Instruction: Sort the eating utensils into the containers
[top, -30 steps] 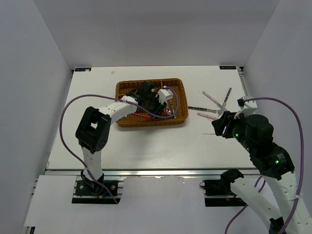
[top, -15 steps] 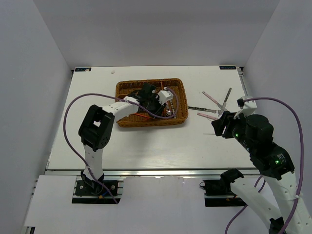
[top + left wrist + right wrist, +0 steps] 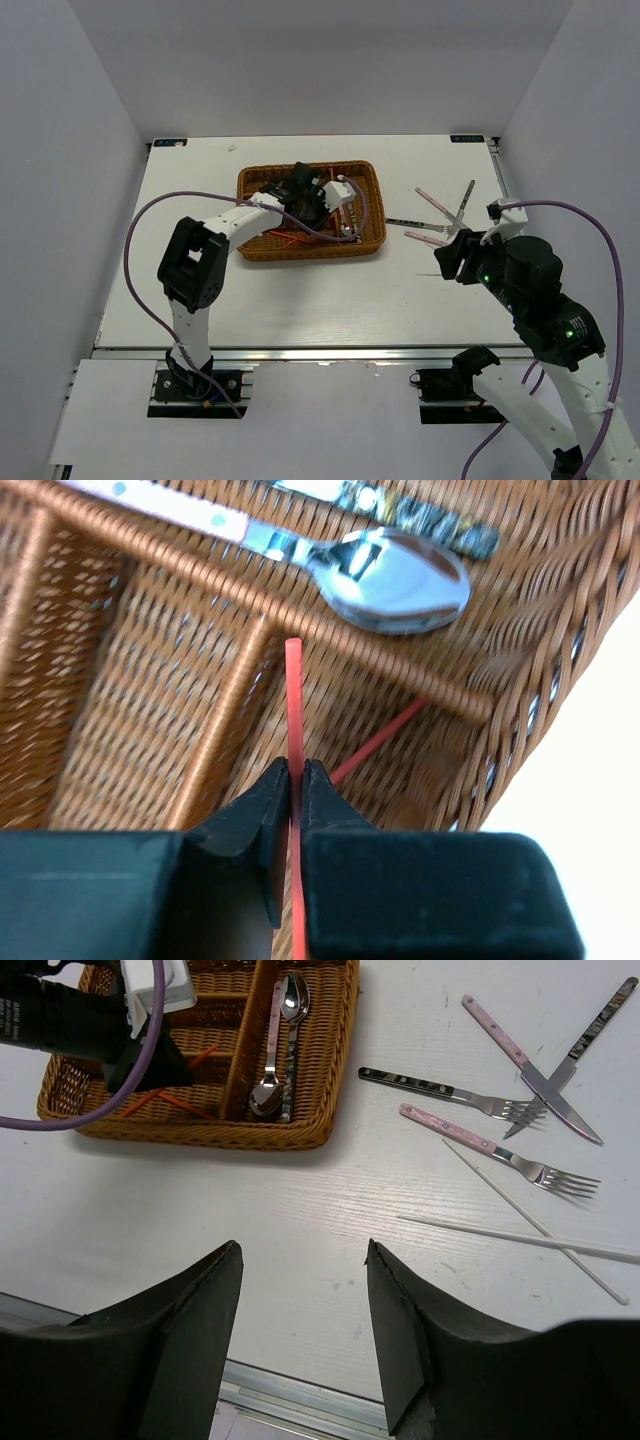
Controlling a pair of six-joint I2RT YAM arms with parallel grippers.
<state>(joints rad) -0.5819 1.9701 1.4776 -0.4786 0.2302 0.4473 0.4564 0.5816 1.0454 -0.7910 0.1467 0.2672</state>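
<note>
Looking down, I see the wicker tray [image 3: 300, 253] toward twelve o'clock on the table [image 3: 300, 300]. Inside it, my left claw [image 3: 296, 777] pinches a red chopstick [image 3: 294, 695]. My right claw [image 3: 303, 1255] gapes wide and empty, with loose forks [image 3: 500, 1153] at its one o'clock.

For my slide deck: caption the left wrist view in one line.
Left pincer shut on a red chopstick above the wicker tray, which also holds a spoon.

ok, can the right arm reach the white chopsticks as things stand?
Probably yes: right gripper is open, and the white chopsticks lie on bare table just ahead, with nothing else over them.
</note>
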